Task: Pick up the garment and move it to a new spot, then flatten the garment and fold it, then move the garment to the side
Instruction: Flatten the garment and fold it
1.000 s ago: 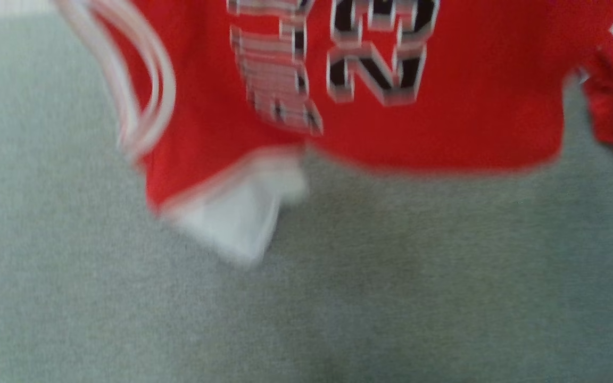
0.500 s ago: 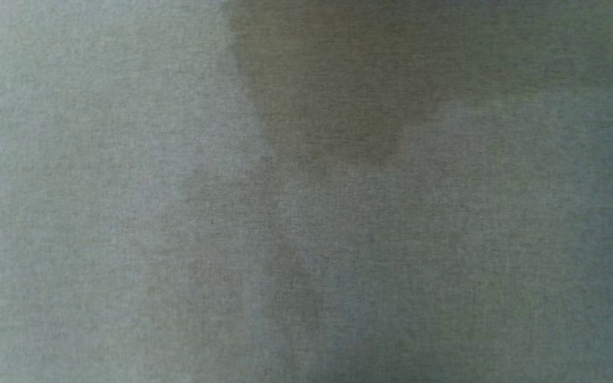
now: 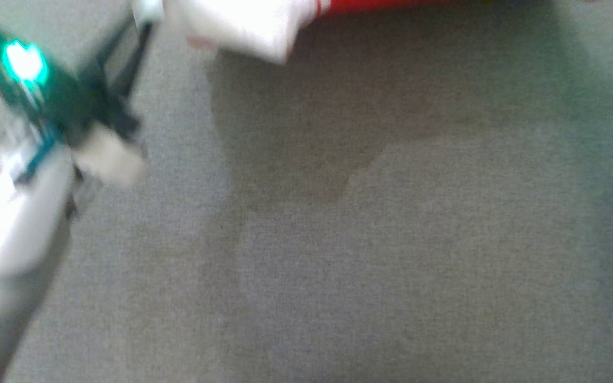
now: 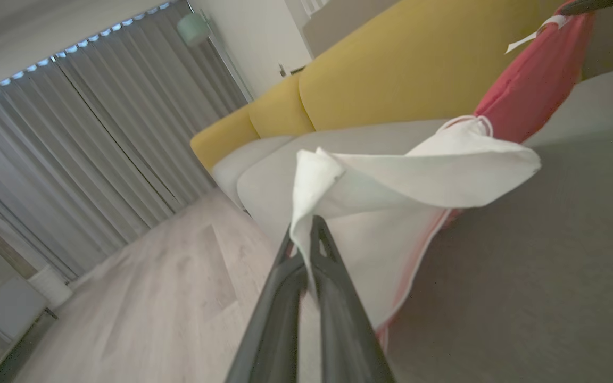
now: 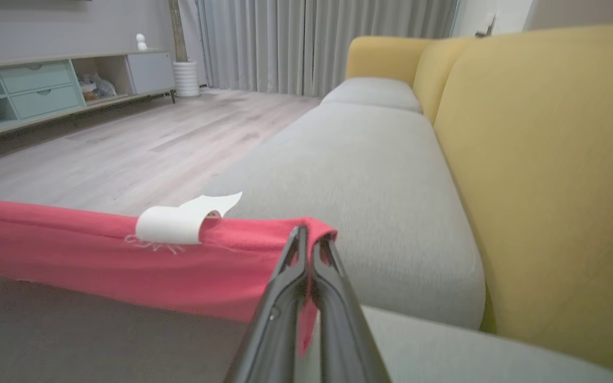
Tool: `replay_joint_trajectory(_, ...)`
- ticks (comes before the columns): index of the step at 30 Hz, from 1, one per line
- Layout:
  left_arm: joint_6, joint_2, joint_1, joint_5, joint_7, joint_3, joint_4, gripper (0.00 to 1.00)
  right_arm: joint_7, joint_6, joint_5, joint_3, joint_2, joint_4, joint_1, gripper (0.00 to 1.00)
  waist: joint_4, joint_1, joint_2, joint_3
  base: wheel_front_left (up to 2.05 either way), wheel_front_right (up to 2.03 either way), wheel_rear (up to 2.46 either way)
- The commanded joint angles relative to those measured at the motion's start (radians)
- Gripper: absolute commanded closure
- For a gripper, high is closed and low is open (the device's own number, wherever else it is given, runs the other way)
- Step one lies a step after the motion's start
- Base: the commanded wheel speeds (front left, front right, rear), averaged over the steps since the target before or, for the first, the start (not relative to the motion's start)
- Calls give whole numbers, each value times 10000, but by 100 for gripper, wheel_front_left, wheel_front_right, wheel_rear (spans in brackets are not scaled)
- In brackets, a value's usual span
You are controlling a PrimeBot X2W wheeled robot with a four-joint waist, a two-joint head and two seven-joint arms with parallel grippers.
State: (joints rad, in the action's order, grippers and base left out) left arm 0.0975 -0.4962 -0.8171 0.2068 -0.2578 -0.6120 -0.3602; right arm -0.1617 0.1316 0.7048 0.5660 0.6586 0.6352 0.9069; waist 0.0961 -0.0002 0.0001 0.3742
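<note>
Red jersey hangs stretched above grey sofa seat. Left gripper clamped on white corner; right gripper clamped on red hem. Lower both evenly toward seat, your outward pull steady, so cloth lands flat, unwrinkled.

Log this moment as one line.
garment: stretched between both grippers over grey sofa seat | left gripper: shut on white part | right gripper: shut on red edge

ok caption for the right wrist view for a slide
Right gripper shut on red fabric garment over grey sofa seat.
</note>
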Motion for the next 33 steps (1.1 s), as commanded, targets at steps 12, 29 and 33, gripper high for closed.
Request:
replay_joint_trajectory(12,-1129,-859,5086,1097,97,-113,2102,100,-619,-9,1014,-549,966,-1723,-5203,100,-339,2,-1,-1641,0,0,0)
replay_joint_trajectory(29,-1460,-1429,6432,1477,701,-268,3404,100,438,-9,-87,-2978,139,-4144,-8407,100,-510,2,-1,-1931,0,0,0)
replay_joint_trajectory(33,-1261,-1353,5359,1377,768,-87,3212,100,947,-9,-360,-3150,-150,-4325,-7770,100,-508,2,-1,-1583,0,0,0)
